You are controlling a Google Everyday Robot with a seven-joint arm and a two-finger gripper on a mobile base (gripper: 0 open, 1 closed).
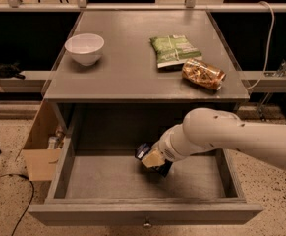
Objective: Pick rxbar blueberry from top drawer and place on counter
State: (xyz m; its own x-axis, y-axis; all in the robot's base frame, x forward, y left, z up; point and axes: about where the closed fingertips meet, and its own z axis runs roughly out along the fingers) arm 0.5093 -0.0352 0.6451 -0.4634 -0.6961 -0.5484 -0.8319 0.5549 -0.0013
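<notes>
The top drawer [103,181] stands pulled open below the counter [128,73], its round knob [145,224] at the front. My gripper [151,160] reaches in from the right on the white arm [231,139], over the back middle of the drawer floor. It is shut on the rxbar blueberry [142,151], a small dark navy bar that sticks out at the upper left of the fingers, tilted and lifted a little off the floor. Part of the bar is hidden by the fingers.
On the counter stand a white bowl [85,48] at the left, a green snack bag [174,50] and an orange-brown packet [203,74] at the right. An open cardboard box [39,154] sits on the floor left of the drawer. A cable [267,43] hangs at the right.
</notes>
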